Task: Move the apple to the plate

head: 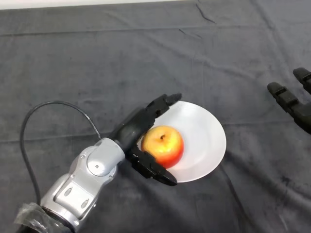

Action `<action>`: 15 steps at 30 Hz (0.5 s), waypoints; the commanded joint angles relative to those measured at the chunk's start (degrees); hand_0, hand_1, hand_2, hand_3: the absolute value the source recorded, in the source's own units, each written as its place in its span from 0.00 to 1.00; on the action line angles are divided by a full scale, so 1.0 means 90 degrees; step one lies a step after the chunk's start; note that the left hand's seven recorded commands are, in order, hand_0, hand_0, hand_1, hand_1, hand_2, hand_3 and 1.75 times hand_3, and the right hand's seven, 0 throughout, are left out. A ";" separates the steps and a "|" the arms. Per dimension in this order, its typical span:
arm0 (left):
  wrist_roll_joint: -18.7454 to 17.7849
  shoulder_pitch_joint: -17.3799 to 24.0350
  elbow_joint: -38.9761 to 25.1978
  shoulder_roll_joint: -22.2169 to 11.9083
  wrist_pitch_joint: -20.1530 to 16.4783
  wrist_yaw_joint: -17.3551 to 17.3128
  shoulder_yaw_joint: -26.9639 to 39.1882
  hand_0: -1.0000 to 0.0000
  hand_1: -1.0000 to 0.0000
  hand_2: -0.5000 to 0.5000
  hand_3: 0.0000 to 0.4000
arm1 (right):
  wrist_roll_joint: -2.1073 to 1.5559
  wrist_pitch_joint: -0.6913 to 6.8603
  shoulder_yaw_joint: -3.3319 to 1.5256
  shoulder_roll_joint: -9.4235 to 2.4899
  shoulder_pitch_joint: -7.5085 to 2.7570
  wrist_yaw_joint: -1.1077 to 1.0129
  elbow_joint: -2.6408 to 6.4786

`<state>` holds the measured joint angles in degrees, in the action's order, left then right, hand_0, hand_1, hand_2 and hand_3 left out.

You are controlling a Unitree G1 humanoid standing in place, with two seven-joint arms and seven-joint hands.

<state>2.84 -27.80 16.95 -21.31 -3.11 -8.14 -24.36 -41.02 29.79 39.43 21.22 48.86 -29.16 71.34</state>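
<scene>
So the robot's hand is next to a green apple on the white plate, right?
Not quite: the apple is red and yellow, not green. The head view shows it sitting on the white plate, with the left hand around it, fingers stretched along its far side and the thumb below it.

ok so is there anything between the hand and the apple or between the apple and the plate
Nothing visible stands in the way. The apple already sits on the white plate, on its left part, and the left hand brackets it, fingers along its upper left and thumb at its lower left, with no other object between them.
</scene>
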 commanded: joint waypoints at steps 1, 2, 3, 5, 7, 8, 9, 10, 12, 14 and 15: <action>-0.0076 -0.0264 -0.0016 -0.0333 0.0113 -0.0081 0.0335 1.00 1.00 0.50 0.00 | 0.0020 0.0008 0.0107 0.0116 0.0105 -0.0005 -0.0285; -0.0101 -0.0251 -0.0024 -0.0396 0.0145 -0.0086 0.0432 1.00 1.00 0.50 0.00 | 0.0020 0.0008 0.0107 0.0116 0.0105 -0.0005 -0.0285; -0.0122 -0.0236 -0.0023 -0.0452 0.0184 -0.0085 0.0522 1.00 1.00 0.50 0.00 | 0.0020 0.0008 0.0107 0.0116 0.0105 -0.0005 -0.0285; -0.0165 -0.0193 0.0007 -0.0573 0.0292 -0.0058 0.0739 1.00 1.00 0.50 0.00 | 0.0020 0.0008 0.0106 0.0115 0.0105 -0.0005 -0.0285; -0.0192 -0.0159 0.0060 -0.0657 0.0389 -0.0010 0.0921 1.00 1.00 0.50 0.00 | 0.0020 0.0008 0.0106 0.0115 0.0105 -0.0005 -0.0286; -0.0200 -0.0132 0.0109 -0.0700 0.0461 0.0039 0.1037 1.00 1.00 0.50 0.00 | 0.0020 0.0007 0.0106 0.0115 0.0105 -0.0005 -0.0286; -0.0207 -0.0114 0.0150 -0.0732 0.0513 0.0073 0.1120 1.00 1.00 0.50 0.00 | 0.0020 0.0007 0.0106 0.0115 0.0105 -0.0005 -0.0286; -0.0215 -0.0098 0.0202 -0.0769 0.0571 0.0117 0.1224 1.00 1.00 0.50 0.00 | 0.0020 0.0007 0.0106 0.0115 0.0104 -0.0005 -0.0286; -0.0243 -0.0077 0.0302 -0.0859 0.0666 0.0184 0.1435 1.00 1.00 0.50 0.00 | 0.0020 0.0007 0.0105 0.0115 0.0104 -0.0005 -0.0287; -0.0284 -0.0053 0.0418 -0.0971 0.0772 0.0234 0.1662 1.00 1.00 0.50 0.00 | 0.0020 0.0007 0.0105 0.0115 0.0104 -0.0005 -0.0287; -0.0303 -0.0041 0.0487 -0.1026 0.0832 0.0262 0.1775 1.00 1.00 0.50 0.00 | 0.0020 0.0007 0.0105 0.0115 0.0104 -0.0005 -0.0287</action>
<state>0.27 -27.85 19.36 -28.26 4.07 -6.44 -9.48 -41.02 29.79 39.42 21.22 48.86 -29.16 71.34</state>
